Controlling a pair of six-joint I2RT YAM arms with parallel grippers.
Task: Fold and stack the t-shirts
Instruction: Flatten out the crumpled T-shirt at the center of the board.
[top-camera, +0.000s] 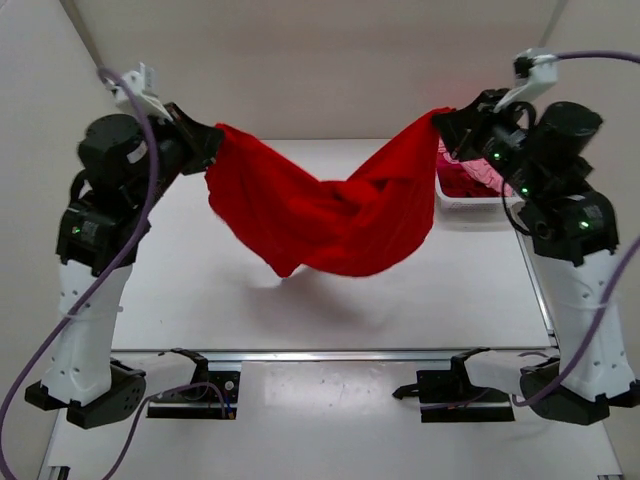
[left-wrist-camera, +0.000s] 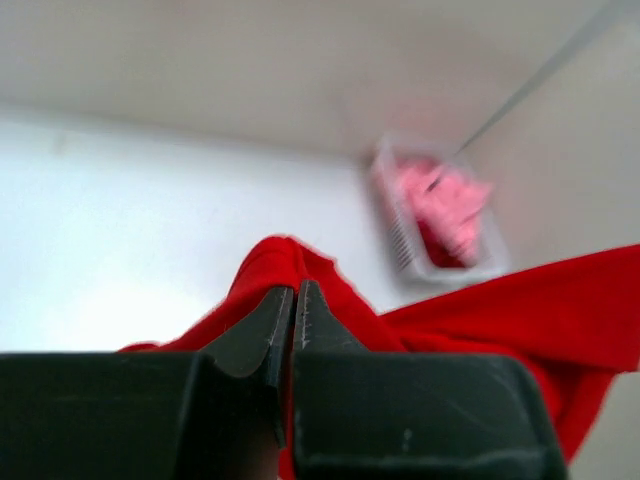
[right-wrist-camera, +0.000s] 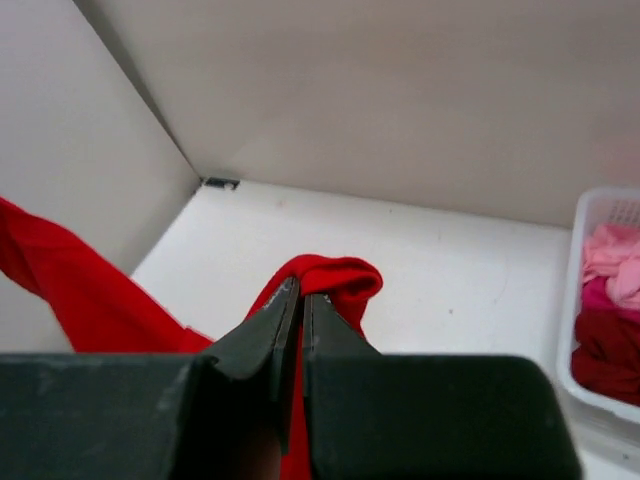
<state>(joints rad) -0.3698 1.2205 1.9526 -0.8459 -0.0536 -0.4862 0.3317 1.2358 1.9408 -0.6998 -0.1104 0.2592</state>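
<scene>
The left gripper (top-camera: 207, 150), upper left, and right gripper (top-camera: 447, 128), upper right, are clamping opposite edges of the bright red cloth t-shirt (top-camera: 330, 215) sagging twisted mid-frame above the white table (top-camera: 200, 290); apparently shallow bites are risking slippage.

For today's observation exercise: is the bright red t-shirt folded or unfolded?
Unfolded: the bright red t-shirt hangs bunched and sagging between the left hand and the right hand, each pinching one end.

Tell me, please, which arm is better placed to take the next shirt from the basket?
Right, probably: the basket sits just beside the right gripper, while the left gripper is on the opposite side. Both are shut on the red shirt.
</scene>
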